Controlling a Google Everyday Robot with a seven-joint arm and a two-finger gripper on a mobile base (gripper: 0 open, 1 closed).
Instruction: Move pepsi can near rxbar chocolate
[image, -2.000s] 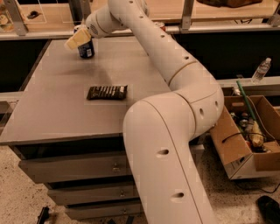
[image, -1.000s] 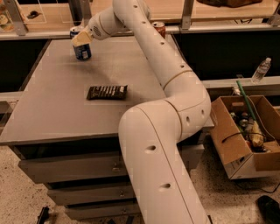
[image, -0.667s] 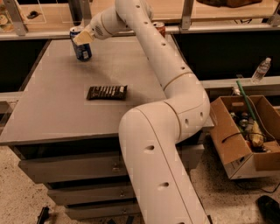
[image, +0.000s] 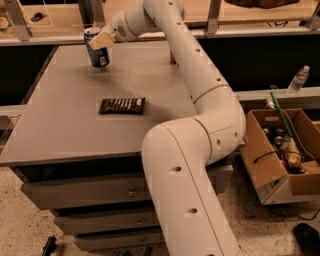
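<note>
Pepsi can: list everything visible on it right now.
The pepsi can is small and blue with pale markings and a silver top, metal by its look. It stands upright at the far left of the table, well behind the rxbar. The gripper is closed on its upper half, one tan finger across the front. Whether its base touches the table is unclear.

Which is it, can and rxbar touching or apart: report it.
Apart. The camera view shows a stretch of tabletop between the can, at the far left with the gripper on it, and the rxbar mid-table.
</note>
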